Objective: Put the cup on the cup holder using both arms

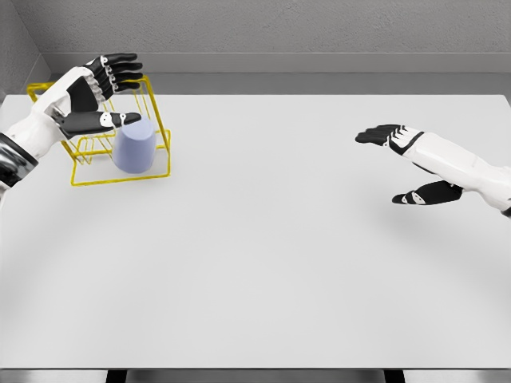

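Left hand (104, 92) at the table's (263, 239) far left, over the yellow wire holder (157, 120); fingers spread wide, holding nothing. Cup (133, 146), pale blue, stands upside down inside the holder's front right part, just below and right of the left thumb; contact with the thumb cannot be told. Right hand (399, 159) well apart at the right, fingers relaxed and spread, empty.

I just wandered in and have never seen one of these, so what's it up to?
A two-armed robot is working at a white table. A pale blue cup sits upside down inside a yellow wire cup holder at the far left. The left hand hovers just above it, fingers spread, holding nothing. The right hand hangs open far to the right.
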Controlling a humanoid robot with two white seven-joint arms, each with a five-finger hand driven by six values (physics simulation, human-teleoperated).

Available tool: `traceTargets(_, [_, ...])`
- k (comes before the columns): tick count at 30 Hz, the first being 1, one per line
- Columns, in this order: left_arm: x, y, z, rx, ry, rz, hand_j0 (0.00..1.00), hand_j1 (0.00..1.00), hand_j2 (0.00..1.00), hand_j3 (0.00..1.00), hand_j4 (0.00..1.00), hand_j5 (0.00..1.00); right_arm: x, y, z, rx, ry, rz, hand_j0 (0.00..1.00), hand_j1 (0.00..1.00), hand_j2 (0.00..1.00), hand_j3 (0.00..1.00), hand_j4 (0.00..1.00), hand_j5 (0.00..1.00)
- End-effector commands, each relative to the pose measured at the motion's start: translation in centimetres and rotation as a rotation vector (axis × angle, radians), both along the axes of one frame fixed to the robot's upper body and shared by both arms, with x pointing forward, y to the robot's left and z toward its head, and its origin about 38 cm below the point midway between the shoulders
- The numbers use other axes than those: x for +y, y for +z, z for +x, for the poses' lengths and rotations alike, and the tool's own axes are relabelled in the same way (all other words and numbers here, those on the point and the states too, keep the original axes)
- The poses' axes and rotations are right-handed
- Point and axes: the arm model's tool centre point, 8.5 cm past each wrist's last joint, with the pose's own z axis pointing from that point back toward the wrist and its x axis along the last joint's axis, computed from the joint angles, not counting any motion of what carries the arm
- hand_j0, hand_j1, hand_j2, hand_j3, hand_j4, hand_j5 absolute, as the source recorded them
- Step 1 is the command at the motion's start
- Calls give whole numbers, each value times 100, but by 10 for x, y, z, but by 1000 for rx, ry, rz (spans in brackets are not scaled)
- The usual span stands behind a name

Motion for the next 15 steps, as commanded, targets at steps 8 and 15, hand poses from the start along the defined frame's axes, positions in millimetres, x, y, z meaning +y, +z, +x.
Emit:
traceTargets(8, [-2, 5, 4, 21, -1, 1, 77, 77, 77, 77, 77, 77, 0, 0, 0, 3, -2, 7, 100, 100, 100, 100, 100, 100])
traceTargets(15, [-10, 9, -2, 4, -29, -3, 76, 76, 76, 76, 76, 76, -1, 0, 0, 4, -3, 6, 100, 100, 100, 100, 100, 100])
